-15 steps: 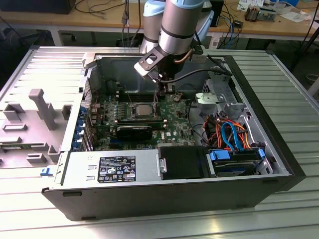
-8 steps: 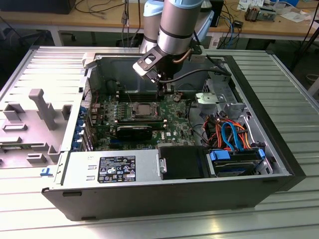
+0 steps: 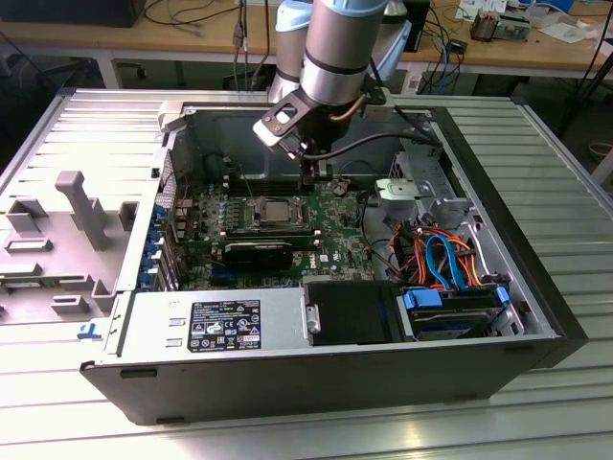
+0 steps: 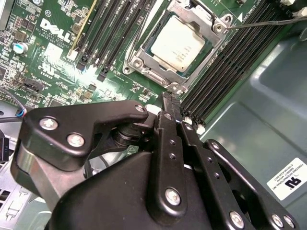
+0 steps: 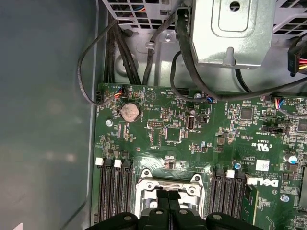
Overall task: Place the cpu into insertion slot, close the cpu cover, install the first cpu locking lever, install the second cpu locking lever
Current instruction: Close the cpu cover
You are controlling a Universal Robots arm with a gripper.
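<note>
Exterior view: The computer case (image 3: 287,388) lies open on a ribbed metal table (image 3: 560,182). The arm reaches down into it, and the gripper (image 3: 316,175) hangs over the green circuit board (image 3: 335,238), just beside the far edge of the insertion slot (image 3: 251,218). The cpu (image 3: 273,211) sits in the slot, pale and square. A grey power supply (image 3: 211,321) fills the near corner, and orange and blue cables (image 3: 441,254) bunch at the exterior view's right.

Second wrist view: The cpu (image 4: 177,42) lies flat in the socket. The cpu cover (image 4: 212,44) is down over it, and the chip shows through the window cut-out. The black fingers (image 4: 165,143) are pressed together, with nothing visible between them. Their tip is at the socket's corner (close to the ends of the long black memory slots (image 4: 225,64)). Contact with the metal rim appears likely, but I cannot confirm it.

First wrist view: The two fingertips (image 5: 163,203) are side by side and touching, over the slot's silver rim (image 5: 144,189). Memory slots flank the socket on both sides. A round coin cell (image 5: 129,112) sits further up the board, and black cables (image 5: 115,52) run along the case wall beyond it.
</note>
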